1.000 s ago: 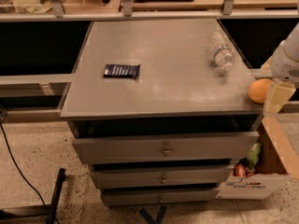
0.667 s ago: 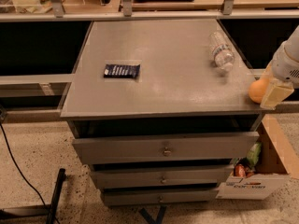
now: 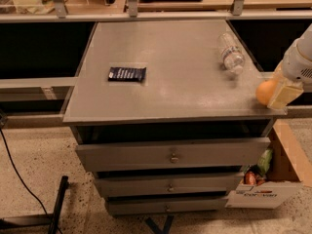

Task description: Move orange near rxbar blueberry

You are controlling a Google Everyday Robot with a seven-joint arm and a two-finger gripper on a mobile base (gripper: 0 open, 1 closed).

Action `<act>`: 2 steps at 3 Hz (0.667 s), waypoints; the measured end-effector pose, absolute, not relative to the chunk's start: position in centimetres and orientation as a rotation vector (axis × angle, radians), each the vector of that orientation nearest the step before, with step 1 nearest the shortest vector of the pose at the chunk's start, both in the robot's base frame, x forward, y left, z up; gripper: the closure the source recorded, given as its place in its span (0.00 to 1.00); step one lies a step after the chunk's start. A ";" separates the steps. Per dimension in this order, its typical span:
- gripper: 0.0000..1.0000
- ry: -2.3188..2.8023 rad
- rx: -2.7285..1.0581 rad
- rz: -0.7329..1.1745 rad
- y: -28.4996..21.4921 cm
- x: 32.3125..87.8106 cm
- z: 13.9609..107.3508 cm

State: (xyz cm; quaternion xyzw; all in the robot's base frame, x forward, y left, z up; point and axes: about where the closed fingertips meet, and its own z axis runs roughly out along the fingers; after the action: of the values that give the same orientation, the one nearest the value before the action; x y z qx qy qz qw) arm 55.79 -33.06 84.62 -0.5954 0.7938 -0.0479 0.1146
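Observation:
The orange (image 3: 265, 91) sits at the right edge of the grey table top (image 3: 170, 67), near its front corner. My gripper (image 3: 279, 95) comes in from the right edge of the view and is right against the orange, covering its right side. The white arm (image 3: 302, 60) rises behind it. The rxbar blueberry (image 3: 126, 73), a flat dark navy wrapper with white lettering, lies on the left part of the table top, far from the orange.
A clear plastic water bottle (image 3: 230, 53) lies on its side at the back right of the table. Drawers (image 3: 173, 155) stand slightly open below the top. A cardboard box (image 3: 273, 179) with packets sits on the floor at the right. Shelving runs behind.
The gripper has drawn a little closer onto the orange. The orange has shifted slightly left; the bar and the bottle have stayed in place.

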 end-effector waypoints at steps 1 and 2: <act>1.00 2.327 -1.747 -0.139 -33.0 55.8 84.5; 1.00 2.327 -1.747 -0.139 -33.0 55.8 84.5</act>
State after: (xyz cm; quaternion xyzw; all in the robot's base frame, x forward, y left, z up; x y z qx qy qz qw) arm 55.82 -33.03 84.45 -0.5958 0.7936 -0.0473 0.1139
